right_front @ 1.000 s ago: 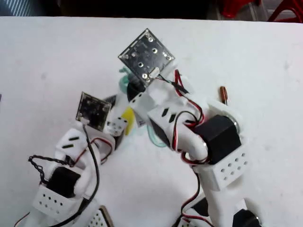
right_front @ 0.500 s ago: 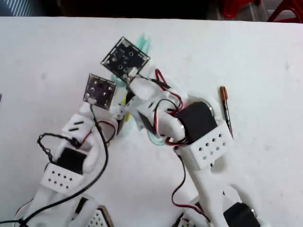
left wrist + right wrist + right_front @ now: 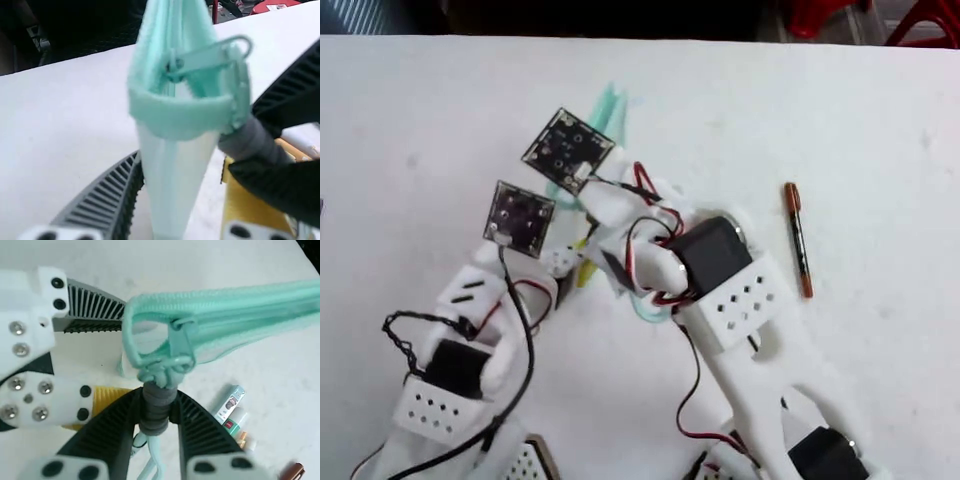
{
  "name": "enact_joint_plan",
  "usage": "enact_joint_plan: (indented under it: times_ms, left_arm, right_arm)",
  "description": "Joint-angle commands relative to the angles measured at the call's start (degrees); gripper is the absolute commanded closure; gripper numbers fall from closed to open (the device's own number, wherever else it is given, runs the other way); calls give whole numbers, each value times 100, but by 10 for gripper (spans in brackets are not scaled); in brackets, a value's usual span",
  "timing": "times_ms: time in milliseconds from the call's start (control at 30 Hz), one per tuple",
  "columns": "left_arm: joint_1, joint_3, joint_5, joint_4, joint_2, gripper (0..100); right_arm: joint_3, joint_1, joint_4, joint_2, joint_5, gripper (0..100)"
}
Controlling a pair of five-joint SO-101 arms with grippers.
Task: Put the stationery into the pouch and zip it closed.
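Observation:
The mint-green pouch (image 3: 610, 105) lies between the two arms, and its zip end (image 3: 225, 305) is lifted off the table. My right gripper (image 3: 156, 400) is shut on the grey cord (image 3: 247, 140) tied to the zipper pull (image 3: 179, 342). My left gripper (image 3: 180, 200) is open, with the pouch's pale body (image 3: 170, 165) between its ribbed finger (image 3: 100, 205) and its yellow jaw, just beside the right gripper. A brown pen (image 3: 797, 240) lies on the table to the right of the arms. Two short marker-like sticks (image 3: 231, 407) lie on the table below the pouch.
The white table (image 3: 880, 130) has free room on the right and the far left. The table's far edge (image 3: 720, 38) runs along the back, with dark floor and red chair legs (image 3: 820, 15) beyond it.
The right arm has swung left and slightly back towards me with the zipper cord in its grip. The brown pen is now uncovered. The left arm barely shifted.

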Motion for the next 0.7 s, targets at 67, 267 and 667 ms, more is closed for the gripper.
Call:
enact_joint_plan:
  times_ms: [67,267,667]
  left_arm:
    - [-22,-53,44,-18,-620,729]
    - [-4,-114,53,-325,-752,732]
    - [75,53,53,-510,-760,946]
  right_arm:
    - [-79,-57,40,-66,35,981]
    - [-387,-40,31,-593,35,981]
    - [-536,-13,127,-813,44,981]
